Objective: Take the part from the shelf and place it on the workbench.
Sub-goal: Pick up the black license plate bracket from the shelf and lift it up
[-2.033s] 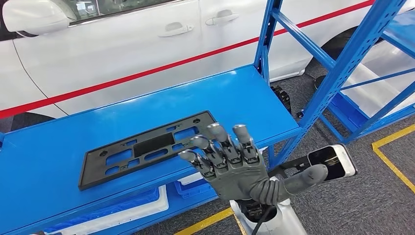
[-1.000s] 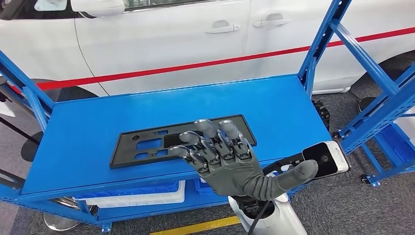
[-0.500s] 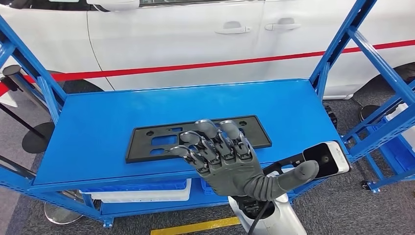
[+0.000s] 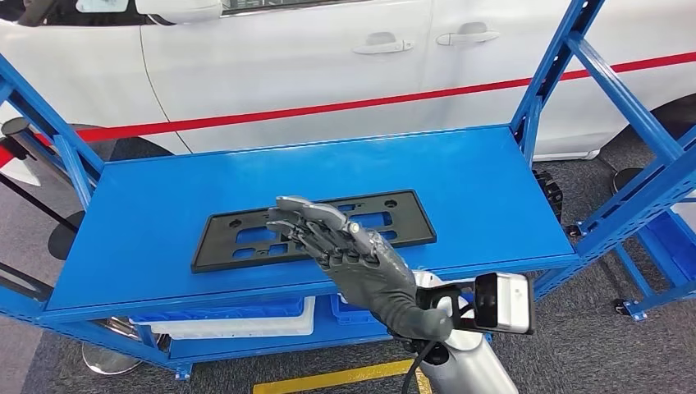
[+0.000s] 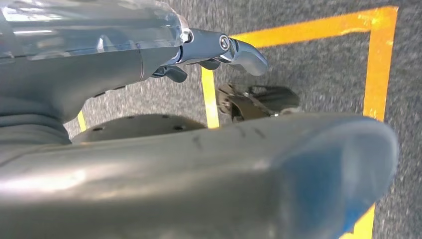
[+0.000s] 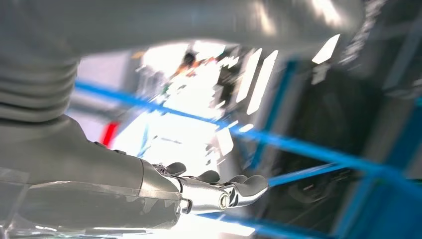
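Head view: the right hand point(image 4: 349, 246) reaches out flat over the near edge of the blue shelf point(image 4: 148, 213), fingers extended, grasping nothing. Its fingertips overlap the middle of the black part point(image 4: 238, 242), hiding that stretch of it; whether they touch the part cannot be told. The part, a long flat plate with cut-out openings, lies on the shelf top, toward the near edge. No writing can be read on it. Behind the shelf and a red barrier belt stands a white car point(image 4: 328, 57); its upper body is cut off. Under the shelf a white bin point(image 4: 238, 324) is partly hidden. The left hand point(image 5: 219, 47) hangs over grey floor with yellow tape point(image 5: 378, 64); its fingers look loosely extended, holding nothing. The right wrist view is heavily blurred.
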You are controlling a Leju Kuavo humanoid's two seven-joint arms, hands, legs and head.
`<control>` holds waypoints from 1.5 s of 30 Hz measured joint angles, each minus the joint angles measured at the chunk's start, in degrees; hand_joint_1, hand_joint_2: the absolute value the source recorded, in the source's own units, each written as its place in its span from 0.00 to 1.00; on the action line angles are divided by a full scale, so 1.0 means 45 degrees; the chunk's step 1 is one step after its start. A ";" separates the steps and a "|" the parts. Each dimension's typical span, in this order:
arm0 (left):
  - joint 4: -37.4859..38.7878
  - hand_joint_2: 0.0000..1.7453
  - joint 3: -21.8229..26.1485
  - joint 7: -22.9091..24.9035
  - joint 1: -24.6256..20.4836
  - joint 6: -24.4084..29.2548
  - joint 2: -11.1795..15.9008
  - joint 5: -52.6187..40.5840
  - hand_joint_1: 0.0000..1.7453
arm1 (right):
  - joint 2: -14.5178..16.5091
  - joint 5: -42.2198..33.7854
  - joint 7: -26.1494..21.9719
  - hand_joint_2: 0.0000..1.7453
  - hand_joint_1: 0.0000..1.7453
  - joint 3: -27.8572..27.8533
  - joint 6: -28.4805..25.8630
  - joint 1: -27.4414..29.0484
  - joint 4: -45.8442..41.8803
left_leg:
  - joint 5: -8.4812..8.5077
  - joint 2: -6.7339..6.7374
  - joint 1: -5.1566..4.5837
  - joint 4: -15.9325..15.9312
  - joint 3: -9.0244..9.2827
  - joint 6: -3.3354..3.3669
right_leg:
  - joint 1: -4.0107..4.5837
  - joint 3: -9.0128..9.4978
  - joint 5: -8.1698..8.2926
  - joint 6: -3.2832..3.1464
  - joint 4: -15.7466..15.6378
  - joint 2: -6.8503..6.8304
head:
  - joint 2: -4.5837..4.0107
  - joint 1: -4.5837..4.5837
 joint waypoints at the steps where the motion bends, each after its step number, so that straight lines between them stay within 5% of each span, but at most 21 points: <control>1: 0.0000 0.00 -0.0001 -0.0004 0.0010 -0.0025 0.0000 0.0006 0.00 | -0.0060 0.0453 -0.0016 1.00 0.00 0.0000 -0.0355 0.0008 0.0083 | -0.0017 0.0001 -0.0001 0.0347 -0.0146 -0.0002 | 0.0015 -0.0009 -0.0004 -0.0005 0.0019 -0.0002 | 0.0000 -0.0001; 2: 0.0000 0.00 -0.0002 -0.0011 0.0015 -0.0044 0.0000 0.0017 0.00 | -0.0114 0.0890 -0.0022 1.00 0.00 0.0000 -0.0727 0.0016 0.0167 | 0.0228 0.0002 -0.0001 0.0152 -0.0034 0.0015 | 0.0027 -0.0008 -0.0012 -0.0007 0.0039 0.0002 | 0.0000 -0.0001; 5: 0.0000 0.00 -0.0001 -0.0062 -0.0002 -0.0067 0.0000 0.0044 0.00 | -0.0248 0.1997 -0.0097 1.00 0.00 0.0000 -0.1747 0.0020 0.0407 | 0.1354 0.0018 -0.0033 -0.2282 0.1180 0.0163 | 0.0067 0.0014 -0.0059 0.0041 0.0101 0.0022 | 0.0000 0.0000; 7: 0.0000 0.00 0.0000 -0.0111 -0.0015 -0.0067 0.0000 0.0046 0.00 | -0.0329 0.2469 -0.0176 1.00 0.00 0.0000 -0.2249 0.0026 0.0565 | 0.1502 0.0015 -0.0093 -0.3099 0.1566 0.0272 | 0.0095 -0.0020 -0.0061 0.0139 0.0120 0.0025 | 0.0000 0.0004; 11: 0.0000 0.00 -0.0001 -0.0132 0.0014 -0.0084 -0.0002 0.0040 0.00 | -0.0505 0.3191 -0.0185 1.00 0.00 -0.0002 -0.2980 0.0026 0.0889 | 0.1610 -0.0001 -0.0048 -0.3318 0.1632 0.0529 | 0.0089 -0.0095 -0.0212 0.0402 0.0294 0.0043 | 0.0000 0.0023; 14: 0.0000 0.00 0.0000 -0.0125 -0.0005 -0.0096 -0.0002 0.0038 0.00 | -0.0689 0.3395 -0.0181 1.00 0.00 -0.0005 -0.3185 0.0062 0.1126 | 0.1680 0.0015 -0.0015 -0.3413 0.1636 0.0668 | 0.0012 -0.1004 -0.1276 0.0556 0.2213 0.0070 | 0.0000 0.0049; 16: 0.0000 0.00 0.0000 -0.0107 0.0018 -0.0096 -0.0007 0.0038 0.00 | -0.0827 0.3473 -0.0201 1.00 0.00 -0.0005 -0.3279 0.0148 0.1337 | 0.1680 0.0013 -0.0021 -0.3396 0.1605 0.0677 | -0.0041 -0.1639 -0.1654 0.0624 0.3451 0.0070 | 0.0000 0.0050; 18: 0.0000 0.00 0.0000 -0.0096 0.0032 -0.0096 -0.0017 0.0038 0.00 | -0.0933 0.3592 -0.0236 1.00 0.00 -0.0005 -0.3385 0.0193 0.1522 | 0.1664 -0.0001 -0.0019 -0.3353 0.1601 0.0652 | -0.0096 -0.1409 -0.1099 0.0642 0.2932 0.0067 | -0.0001 0.0051; 21: 0.0000 0.00 0.0000 -0.0096 0.0023 -0.0096 -0.0028 0.0038 0.00 | -0.1010 0.3814 -0.0275 1.00 0.00 0.0001 -0.3574 0.0186 0.1739 | 0.1594 -0.0030 -0.0058 -0.3247 0.1588 0.0518 | -0.0099 -0.0273 -0.0074 0.0560 0.0605 0.0082 | -0.0001 0.0047; 26: 0.0000 0.00 0.0000 -0.0095 0.0026 -0.0096 -0.0029 0.0038 0.00 | -0.1093 0.3960 -0.0367 1.00 0.00 0.0013 -0.3696 0.0198 0.1989 | 0.1461 -0.0022 -0.0039 -0.3143 0.1526 0.0148 | -0.0041 -0.0087 0.0015 0.0226 0.0066 0.0099 | 0.0000 0.0039; 28: 0.0000 0.00 0.0000 -0.0095 0.0027 -0.0096 -0.0029 0.0038 0.00 | -0.1094 0.3972 -0.0410 1.00 0.00 0.0015 -0.3696 0.0192 0.2043 | 0.0839 -0.0003 -0.0020 -0.2165 0.1114 0.0041 | -0.0071 -0.0054 0.0052 0.0093 0.0000 0.0061 | 0.0000 0.0033; 30: 0.0000 0.00 0.0000 -0.0095 0.0042 -0.0096 -0.0029 0.0038 0.00 | -0.1101 0.3976 -0.0425 1.00 0.00 0.0015 -0.3696 0.0202 0.2120 | 0.0013 0.0004 -0.0017 -0.0414 0.0334 -0.0013 | -0.0044 -0.0059 0.0038 0.0037 0.0009 0.0033 | 0.0000 0.0030; 32: 0.0000 0.00 -0.0002 -0.0095 0.0068 -0.0096 -0.0029 0.0038 0.00 | -0.1112 0.3979 -0.0426 1.00 0.00 0.0015 -0.3696 0.0219 0.2210 | -0.0141 0.0005 -0.0018 0.0475 -0.0091 -0.0015 | -0.0007 -0.0057 0.0017 0.0012 0.0035 0.0028 | 0.0000 0.0032; 33: 0.0000 0.00 -0.0004 -0.0095 0.0075 -0.0096 -0.0029 0.0038 0.00 | -0.1115 0.3980 -0.0426 1.00 0.00 0.0015 -0.3696 0.0222 0.2248 | 0.0151 0.0005 -0.0019 0.0183 0.0043 0.0013 | 0.0006 -0.0041 0.0003 0.0006 0.0049 0.0035 | 0.0000 0.0032; 35: 0.0000 0.00 -0.0005 -0.0095 0.0065 -0.0090 -0.0027 0.0038 0.00 | -0.1116 0.4001 -0.0425 1.00 0.00 0.0015 -0.3706 0.0219 0.2295 | 0.1017 0.0010 -0.0032 -0.1502 0.0850 0.0124 | 0.0030 0.0013 -0.0047 0.0028 0.0077 0.0053 | 0.0000 0.0033; 37: 0.0000 0.00 -0.0005 -0.0095 0.0038 -0.0077 -0.0024 0.0038 0.00 | -0.1118 0.4060 -0.0409 1.00 0.00 0.0016 -0.3741 0.0209 0.2325 | 0.1445 0.0008 -0.0091 -0.2879 0.1499 0.0254 | 0.0066 0.0010 -0.0086 0.0112 0.0111 0.0066 | 0.0000 0.0034; 42: 0.0002 0.00 -0.0004 -0.0095 0.0051 -0.0050 -0.0028 0.0039 0.00 | -0.1125 0.4906 -0.0142 1.00 0.00 0.0113 -0.4363 0.0118 0.2717 | 0.1575 -0.0002 -0.0052 -0.3349 0.1661 0.0563 | 0.0061 -0.0155 -0.0339 0.0421 0.0424 0.0072 | 0.0000 0.0055; 45: 0.0002 0.00 -0.0005 -0.0096 0.0022 -0.0050 -0.0025 0.0026 0.00 | -0.1134 0.5531 0.0002 1.00 0.00 0.0323 -0.4909 -0.0093 0.3550 | 0.1623 0.0014 -0.0041 -0.3411 0.1672 0.0663 | 0.0011 -0.1165 -0.1402 0.0555 0.2546 0.0082 | 0.0000 0.0097</control>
